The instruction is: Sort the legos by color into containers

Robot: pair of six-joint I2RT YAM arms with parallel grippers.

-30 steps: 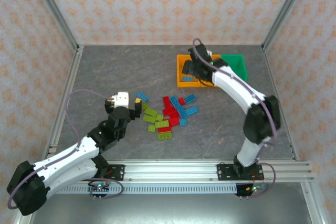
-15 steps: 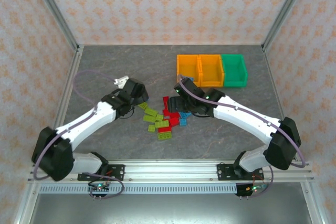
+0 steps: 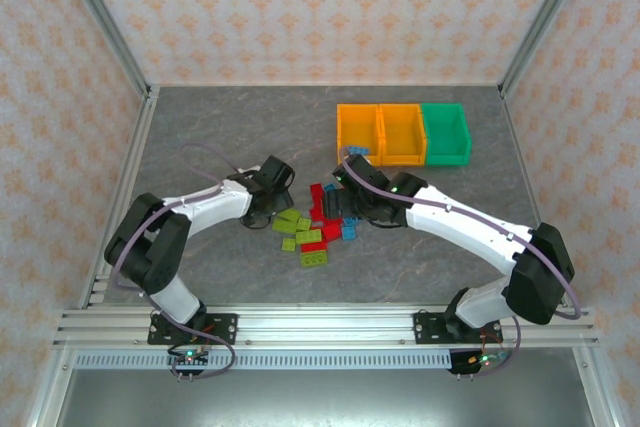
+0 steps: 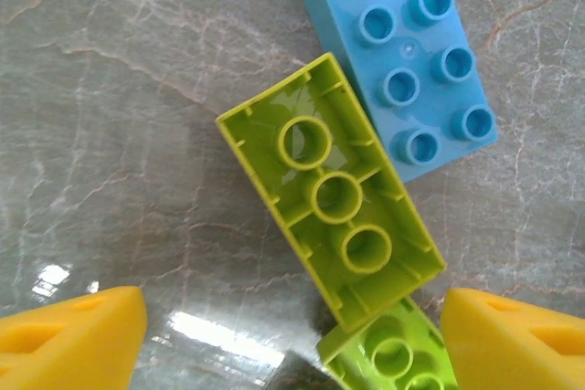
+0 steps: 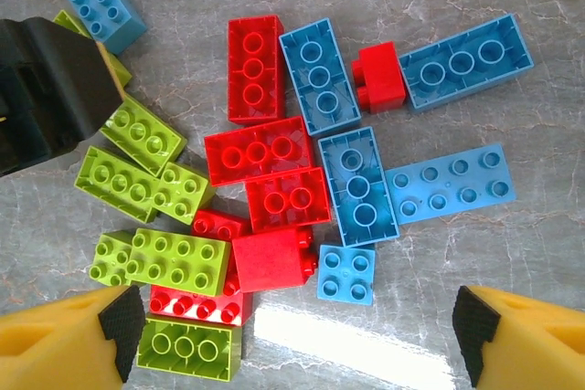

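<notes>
Left tool (image 4: 292, 344) is sitting close over the worktop (image 3: 200, 127), fingers (image 4: 73, 335) spread wide and gripping nothing. An upturned lime green brick (image 4: 334, 198) is lying between them, touching a blue brick (image 4: 402, 52). Right tool (image 5: 292, 335) is hanging spread over the lego pile (image 3: 318, 222) mid-worktop, empty. Bin row (image 3: 381, 132) is standing well apart at back right: two orange, one green.
</notes>
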